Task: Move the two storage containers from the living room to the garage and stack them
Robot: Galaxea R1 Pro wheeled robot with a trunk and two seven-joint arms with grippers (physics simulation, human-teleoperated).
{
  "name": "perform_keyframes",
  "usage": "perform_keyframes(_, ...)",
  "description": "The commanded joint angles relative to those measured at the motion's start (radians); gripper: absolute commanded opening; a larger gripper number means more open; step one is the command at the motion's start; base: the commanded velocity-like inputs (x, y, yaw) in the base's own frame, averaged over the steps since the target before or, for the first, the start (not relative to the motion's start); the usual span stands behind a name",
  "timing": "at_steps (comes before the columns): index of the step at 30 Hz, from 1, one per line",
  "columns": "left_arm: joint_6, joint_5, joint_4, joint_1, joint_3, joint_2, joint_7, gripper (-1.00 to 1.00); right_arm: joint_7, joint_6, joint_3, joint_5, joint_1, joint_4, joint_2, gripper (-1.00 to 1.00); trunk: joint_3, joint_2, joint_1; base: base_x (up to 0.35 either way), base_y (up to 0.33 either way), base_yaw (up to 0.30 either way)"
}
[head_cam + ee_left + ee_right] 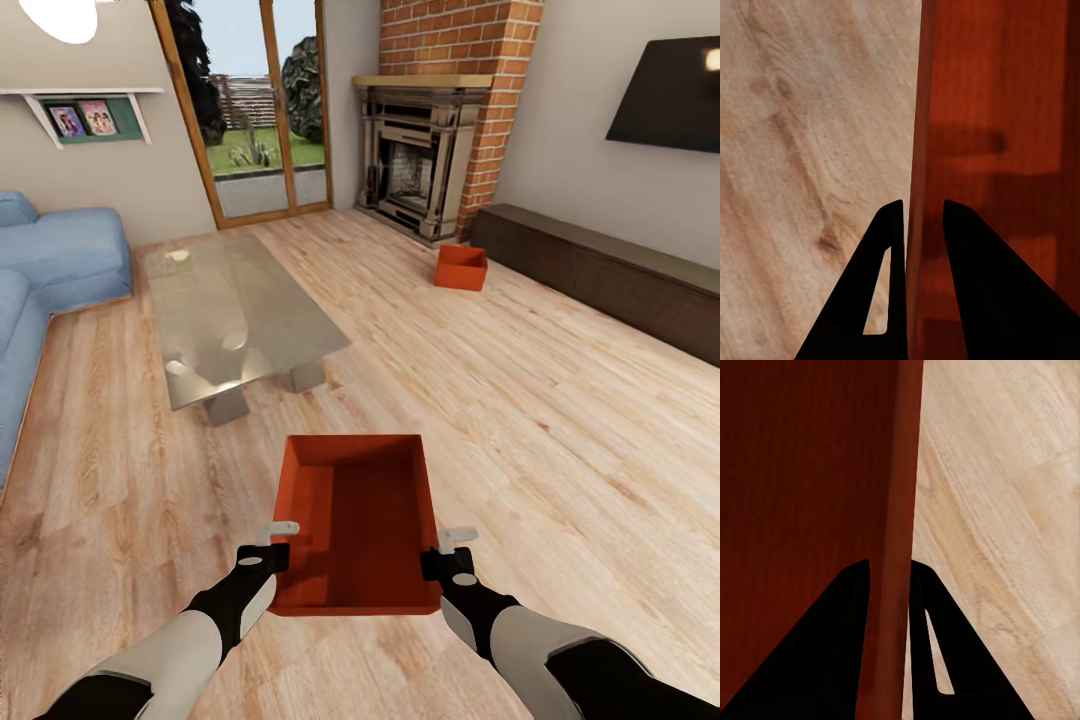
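While we stand in the living room, the blue sofa (60,260) lies at the far left and the glass coffee table (235,315) next to it, both apart from our load. Our left hand (272,545) is clamped on the left wall of the near bin (360,520); the left wrist view shows one finger (889,255) outside that wall (916,150) and the other inside. The bin sits between our arms over the wood-plank floor (560,400); it is lifted, not resting. Our right hand (450,548) is clamped on the right wall (896,510) the same way. Further right, the second bin (461,267) rests on the floor near the brick fireplace (425,160), just before the low dark cabinet (600,275).

The walls look thin, and each hand pinches only a narrow strip near the rim. If one arm leads the other, we judge the bin could twist and slip free. Turning toward the garage, its front corner might clip the coffee table.
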State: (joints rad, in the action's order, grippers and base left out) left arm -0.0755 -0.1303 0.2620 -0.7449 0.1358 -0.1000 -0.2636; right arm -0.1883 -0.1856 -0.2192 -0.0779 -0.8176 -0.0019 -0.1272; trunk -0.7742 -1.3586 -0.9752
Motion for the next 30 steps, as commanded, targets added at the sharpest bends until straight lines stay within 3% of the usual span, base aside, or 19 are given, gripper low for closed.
perform_keyframes(1, -0.006, 0.006, 0.020, -0.001, -0.030, -0.001, -0.008, -1.00, -0.003, -0.004, 0.018, -0.017, 0.000, 0.003, 0.000, -1.00, 0.001, 0.000, 0.000, 0.000, 0.000, 0.087)
perform_keyframes(30, -0.006, 0.003, 0.022, -0.001, -0.030, 0.000, -0.008, -1.00, -0.003, -0.005, 0.019, -0.017, 0.000, 0.003, 0.001, -1.00, 0.045, 0.000, 0.000, 0.000, 0.000, 0.103)
